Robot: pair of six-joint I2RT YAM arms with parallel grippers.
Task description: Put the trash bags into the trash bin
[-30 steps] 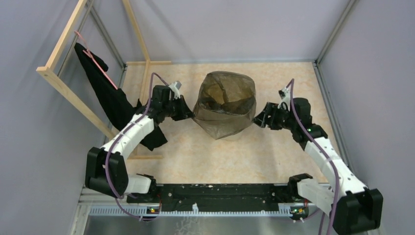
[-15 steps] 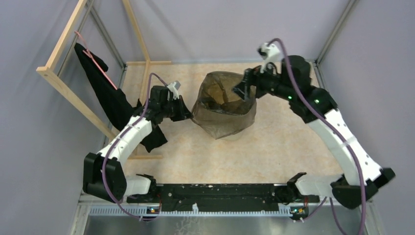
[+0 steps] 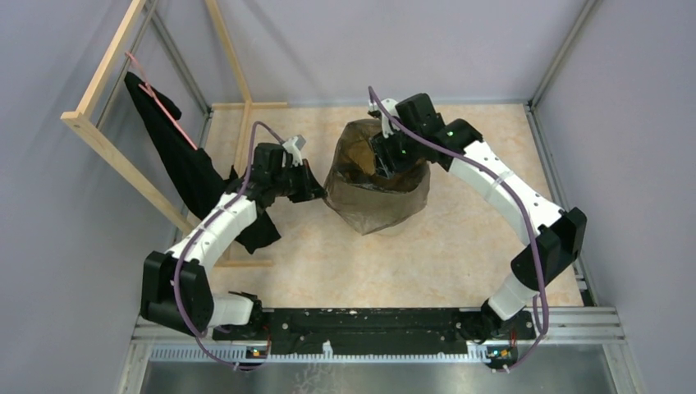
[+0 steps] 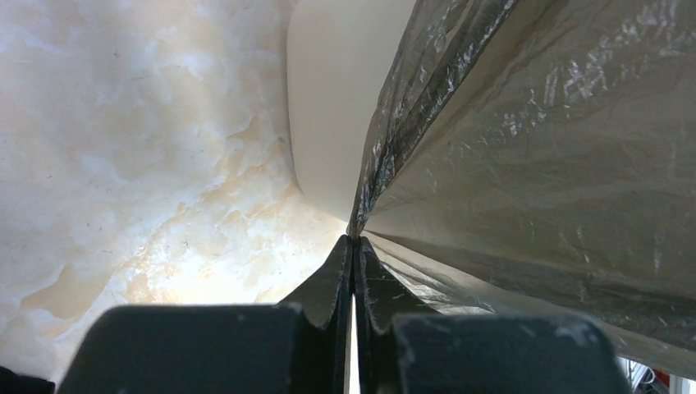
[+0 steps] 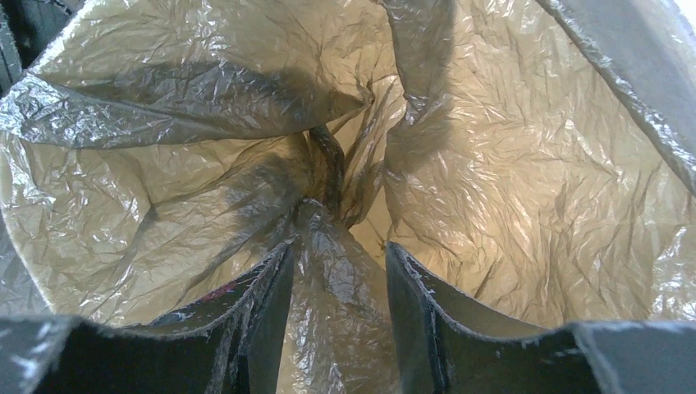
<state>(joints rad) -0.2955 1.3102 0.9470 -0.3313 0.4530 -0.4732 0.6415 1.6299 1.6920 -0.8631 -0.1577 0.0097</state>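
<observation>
Pinching the trash bag [image 3: 377,205] beside the trash bin [image 4: 328,98] is the left tool [image 4: 354,246]; right tool [image 5: 337,249] hangs spread inside.

Lab robot cell, metal frame posts [image 3: 558,53], grey panel walls [image 3: 369,41], marble-look tabletop [image 3: 328,254], wooden rack [image 3: 107,61]

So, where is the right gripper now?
In the top view, the right gripper is inside the see-through dark brown plastic bag draped over the cream plastic bin.
</observation>
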